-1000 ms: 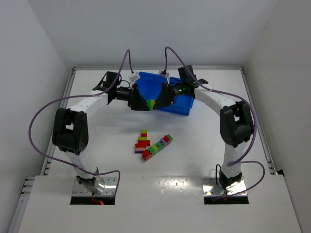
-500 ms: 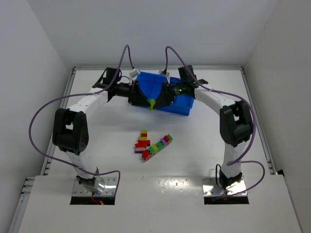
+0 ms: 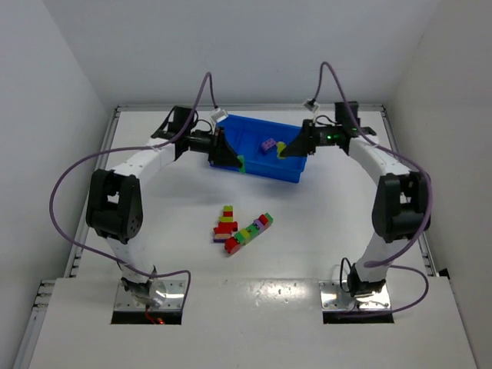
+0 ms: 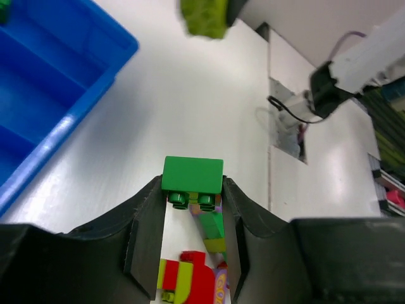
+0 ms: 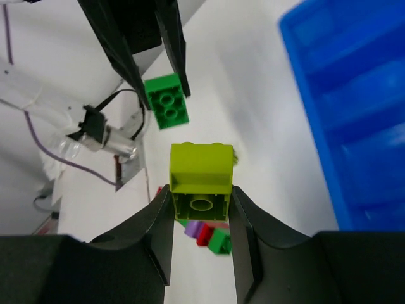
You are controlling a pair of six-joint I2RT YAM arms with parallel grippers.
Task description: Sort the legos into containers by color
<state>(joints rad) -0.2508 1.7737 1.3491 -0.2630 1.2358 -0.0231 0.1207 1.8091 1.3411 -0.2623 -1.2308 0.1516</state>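
Near the desk's far edge, the left gripper point(image 4: 193, 192) pinches a green brick point(image 4: 193, 175) and the right gripper point(image 5: 201, 204) clamps a lime brick point(image 5: 200, 170) — one at either end of the blue tray point(image 3: 250, 136).

Surfaces and finishes at your station

You have a blue tray point(image 3: 265, 174) of smooth, glossy plastic; a green brick point(image 4: 192, 174) and a lime brick point(image 5: 200, 168), hard moulded plastic with a slight sheen; left gripper point(image 4: 193, 191) and right gripper point(image 5: 201, 196), matt black plastic; the left arm point(image 3: 142, 161), smooth white shell; a table point(image 3: 323, 223), smooth matt white.
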